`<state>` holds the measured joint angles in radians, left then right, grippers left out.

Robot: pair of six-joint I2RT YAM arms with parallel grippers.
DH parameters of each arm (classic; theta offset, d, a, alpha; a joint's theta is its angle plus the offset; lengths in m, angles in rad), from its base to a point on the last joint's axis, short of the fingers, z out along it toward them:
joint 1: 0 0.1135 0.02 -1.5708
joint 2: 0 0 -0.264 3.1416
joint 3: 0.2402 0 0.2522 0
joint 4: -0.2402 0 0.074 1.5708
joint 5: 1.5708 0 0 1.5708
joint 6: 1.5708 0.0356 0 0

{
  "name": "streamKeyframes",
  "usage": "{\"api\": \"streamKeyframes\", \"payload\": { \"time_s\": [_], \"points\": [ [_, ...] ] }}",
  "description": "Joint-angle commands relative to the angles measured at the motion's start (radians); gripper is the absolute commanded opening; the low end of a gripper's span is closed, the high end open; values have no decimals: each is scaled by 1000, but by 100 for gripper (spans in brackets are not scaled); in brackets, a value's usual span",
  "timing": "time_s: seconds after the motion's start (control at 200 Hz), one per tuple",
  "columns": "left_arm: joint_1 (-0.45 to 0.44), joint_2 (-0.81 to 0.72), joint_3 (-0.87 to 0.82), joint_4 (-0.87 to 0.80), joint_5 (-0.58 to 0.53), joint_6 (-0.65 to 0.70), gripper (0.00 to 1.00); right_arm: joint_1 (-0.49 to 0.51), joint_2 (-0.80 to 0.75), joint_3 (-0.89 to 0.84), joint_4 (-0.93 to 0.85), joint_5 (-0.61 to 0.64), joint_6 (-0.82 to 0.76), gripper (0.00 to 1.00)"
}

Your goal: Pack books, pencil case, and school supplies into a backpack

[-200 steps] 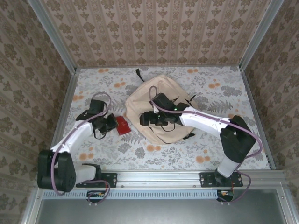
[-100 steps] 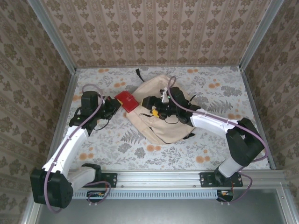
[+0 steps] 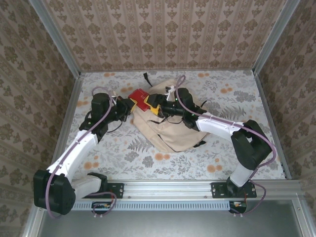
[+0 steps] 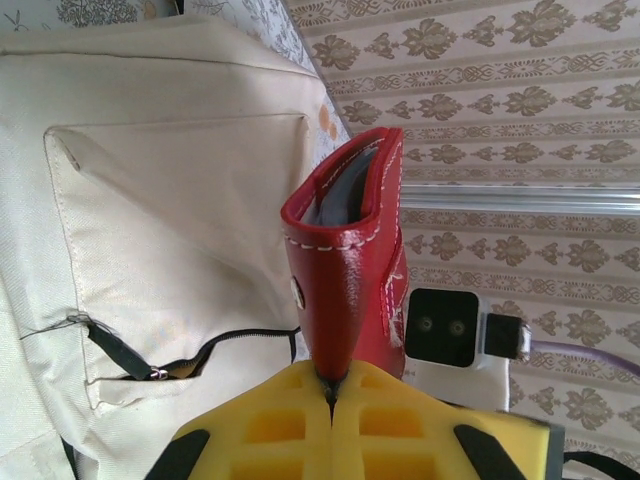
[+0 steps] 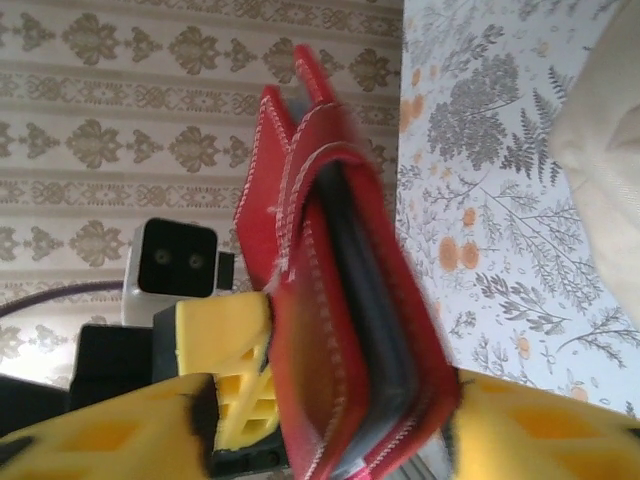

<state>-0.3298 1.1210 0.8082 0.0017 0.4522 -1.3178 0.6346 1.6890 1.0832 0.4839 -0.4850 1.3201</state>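
the left fingers (image 4: 330, 385) are clenched on the lower edge of a red stitched case (image 4: 345, 280), yellow pads pressed together with the case standing up out of them; its top gapes a little and shows a grey lining; from the top view the left fingers (image 3: 129, 104) hold the red stitched case (image 3: 139, 100) above the far left part of the backpack (image 3: 173, 131), which lies flat on the floral table (image 3: 222, 94); the right fingers (image 3: 155, 106) meet the case from the other side; in the right wrist view the right fingers (image 5: 350, 440) stand spread on either side of the case (image 5: 330, 300), one yellow pad touching its right face, the other apart from it with a left pad (image 5: 225, 340) between; whether they press on the case i cannot tell, the picture being blurred; the beige backpack (image 4: 170, 230) shows its front pocket with a black zip (image 4: 200, 355) partly undone; a corner of the backpack (image 5: 610, 150) lies on the table (image 5: 480, 200).
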Motion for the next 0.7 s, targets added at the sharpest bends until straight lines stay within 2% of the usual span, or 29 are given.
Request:
{"api": "streamKeyframes", "payload": {
  "time_s": [0.0,0.155,0.225,0.265,0.375,0.45,0.565,0.69],
  "points": [
    [-8,0,30,69,9,-42,0,7,8,7,82,4,27,48],
    [-14,-1,31,65,21,-49,1,5,-6,3,40,47,-10,32],
    [-14,1,33,62,34,-44,5,4,-10,3,29,58,-23,24],
    [-13,2,37,47,36,-35,12,3,-15,1,22,63,-33,20],
    [-14,3,59,-47,24,26,46,-9,-60,-17,-40,83,-94,16],
    [-13,10,73,-116,9,82,62,-29,-120,-47,-113,100,-165,16],
    [-13,39,93,-215,-10,175,69,-81,-233,-108,-248,105,-274,15],
    [-26,74,92,-253,-22,239,70,-198,-363,-142,-425,-19,-379,16]
  ]
}}
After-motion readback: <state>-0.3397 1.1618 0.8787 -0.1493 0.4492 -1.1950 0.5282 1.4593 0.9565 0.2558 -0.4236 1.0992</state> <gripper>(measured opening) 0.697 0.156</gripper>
